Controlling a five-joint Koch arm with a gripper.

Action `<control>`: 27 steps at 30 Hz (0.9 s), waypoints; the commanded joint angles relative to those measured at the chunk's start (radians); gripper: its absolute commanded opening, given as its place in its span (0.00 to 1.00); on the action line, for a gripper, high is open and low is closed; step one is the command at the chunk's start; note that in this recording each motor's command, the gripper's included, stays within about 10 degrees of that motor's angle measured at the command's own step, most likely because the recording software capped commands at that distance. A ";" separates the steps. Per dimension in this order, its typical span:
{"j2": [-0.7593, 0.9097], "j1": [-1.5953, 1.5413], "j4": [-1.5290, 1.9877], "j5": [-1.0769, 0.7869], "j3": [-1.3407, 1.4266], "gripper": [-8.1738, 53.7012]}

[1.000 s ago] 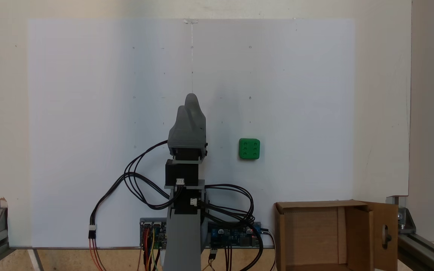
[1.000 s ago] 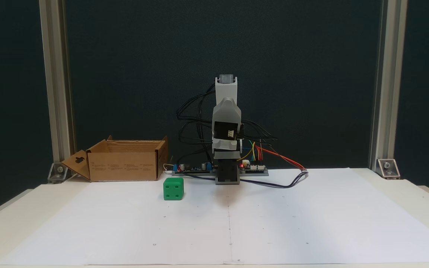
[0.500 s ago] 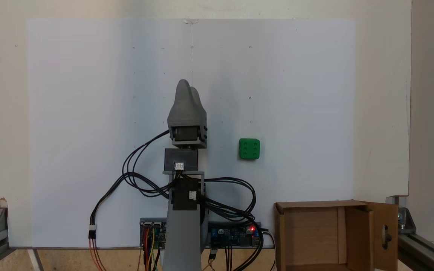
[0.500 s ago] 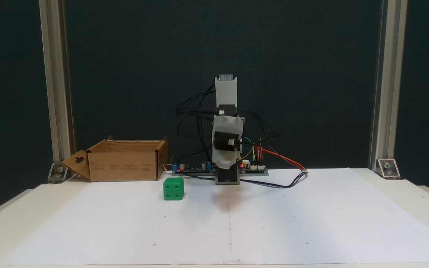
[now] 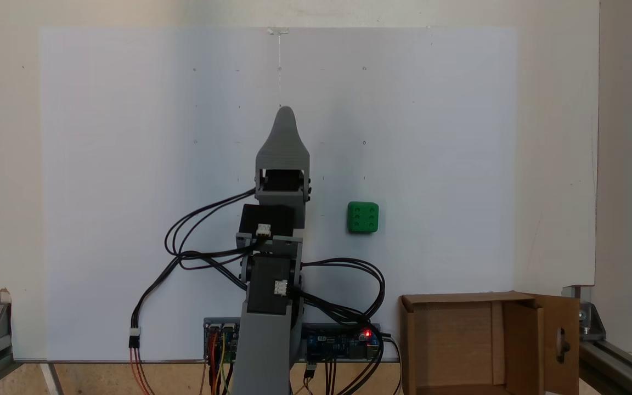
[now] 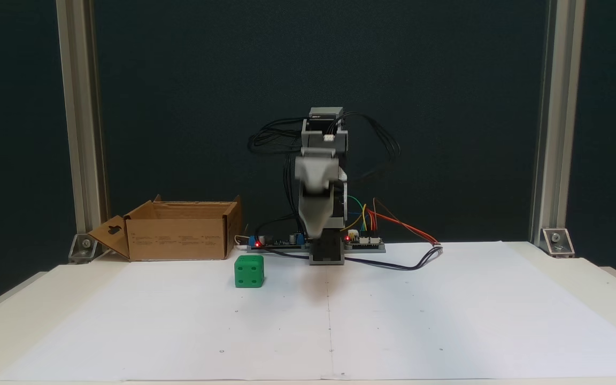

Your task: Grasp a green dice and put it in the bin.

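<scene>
White paper sheet (image 6: 447, 321) covers a pale tabletop (image 6: 597, 278), spread beneath the gripper (image 6: 314, 235) and out to both sides. Dark blue-black backdrop (image 6: 447, 107) behind it. Aluminium extrusion posts (image 6: 548, 133) stand well off either side, corner brackets (image 6: 556, 241) at their feet. Even, soft light.

Arm (image 5: 269, 323) built of grey printed plastic links with a layered, ribbed surface, joined by black boxy motors (image 5: 265, 220) carrying small white connectors. Gripper (image 5: 285, 112) is a grey shell tapering to a rounded tip; in the other fixed view (image 6: 310, 232) it reads as a pale grey wedge narrowing downward. Black cables (image 5: 195, 241) loop from the motors to circuit boards (image 5: 338, 341) at the base, one with a lit red light, and red, orange, yellow and green wires (image 6: 393, 222) run off the boards.
</scene>
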 commanded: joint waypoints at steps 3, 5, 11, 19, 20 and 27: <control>0.101 0.034 0.349 0.117 -0.150 0.83; 0.094 0.071 0.426 0.146 -0.238 0.83; -0.011 0.213 0.819 0.164 -0.483 0.83; -0.129 0.333 1.213 0.153 -0.687 0.84; -0.129 0.333 1.224 0.133 -0.692 0.84; -0.129 0.410 1.284 -0.032 -0.764 0.84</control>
